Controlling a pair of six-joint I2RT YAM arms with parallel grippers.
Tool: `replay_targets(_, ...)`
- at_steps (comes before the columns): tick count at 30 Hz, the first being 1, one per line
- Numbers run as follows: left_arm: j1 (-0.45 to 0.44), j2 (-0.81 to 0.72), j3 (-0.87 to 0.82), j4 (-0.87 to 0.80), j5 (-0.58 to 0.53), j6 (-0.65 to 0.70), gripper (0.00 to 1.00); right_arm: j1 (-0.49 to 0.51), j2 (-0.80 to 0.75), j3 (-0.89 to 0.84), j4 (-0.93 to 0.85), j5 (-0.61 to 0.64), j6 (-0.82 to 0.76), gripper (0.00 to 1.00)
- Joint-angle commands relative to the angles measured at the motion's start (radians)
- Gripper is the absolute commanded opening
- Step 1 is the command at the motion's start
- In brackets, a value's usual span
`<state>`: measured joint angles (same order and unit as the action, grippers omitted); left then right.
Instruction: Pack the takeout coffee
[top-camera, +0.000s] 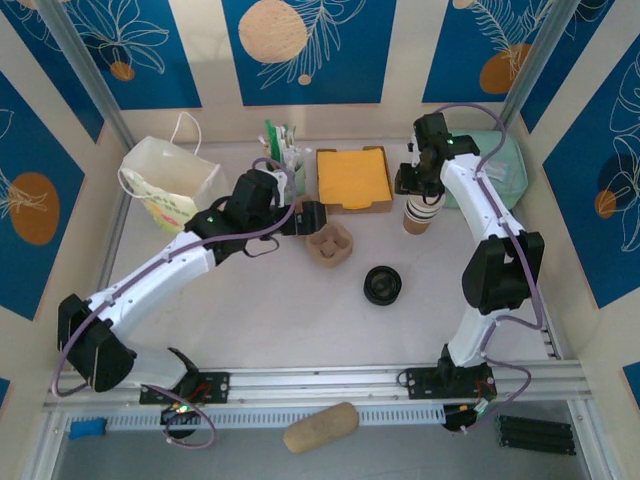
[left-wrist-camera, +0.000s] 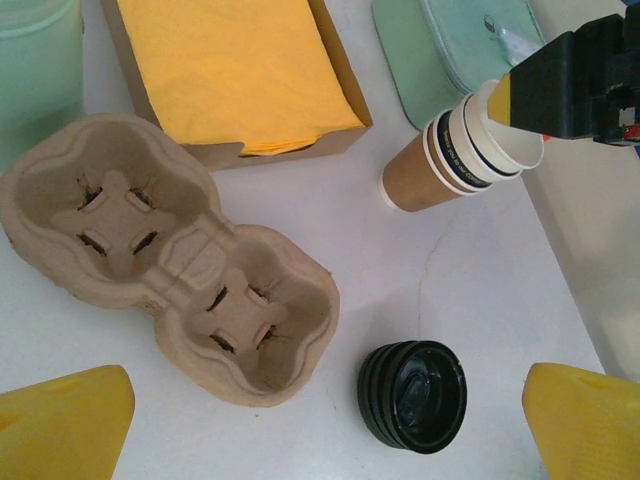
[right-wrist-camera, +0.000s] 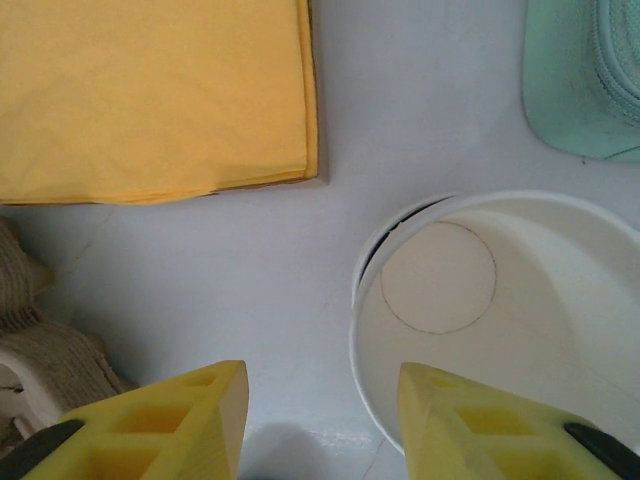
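**Now: right tool astride the top cup's rim, left tool wide open above the carrier**

Your right tool (right-wrist-camera: 322, 398) sits over the stack of cups (top-camera: 421, 214), which stands upright on the worktop (top-camera: 300, 320) to the right of the cup carrier (top-camera: 329, 244). Its fingers are apart. One yellow finger (right-wrist-camera: 160, 420) is outside the top cup (right-wrist-camera: 470, 300) and the other is over its white inside, so the rim lies between them. You have no grip yet that I can see.

Your left tool (top-camera: 314, 218) hangs high above the carrier, jaws spread wide and holding nothing. The carrier is a two-pocket pulp tray with both pockets empty.

The stack of black lids (top-camera: 382, 285) lies right of the carrier and nearer your arm bases, apart from the cups. Beyond the carrier is a box of yellow napkins (top-camera: 353, 177), and left of the carrier a white paper bag (top-camera: 172, 182).

As for the takeout coffee, I cannot tell where a lidded cup is: every cup you can see is lidless.
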<state>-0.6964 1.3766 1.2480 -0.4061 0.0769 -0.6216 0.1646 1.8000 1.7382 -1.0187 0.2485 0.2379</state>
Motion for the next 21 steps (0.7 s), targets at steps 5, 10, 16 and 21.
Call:
replay_targets(5,-0.011,0.009,-0.013,0.035,0.024,-0.011,0.99,0.004,0.044,0.029,-0.038,0.037,-0.020,0.41)
replay_targets(10,-0.011,0.009,-0.014,0.039,0.025,-0.011,1.00,0.001,0.057,0.026,-0.040,0.036,-0.022,0.35)
replay_targets(16,-0.011,0.006,-0.019,0.047,0.027,-0.011,0.99,-0.011,0.062,0.025,-0.037,0.023,-0.023,0.24)
replay_targets(21,-0.010,-0.001,-0.025,0.047,0.028,-0.010,0.99,-0.012,0.068,0.023,-0.035,0.017,-0.026,0.16)
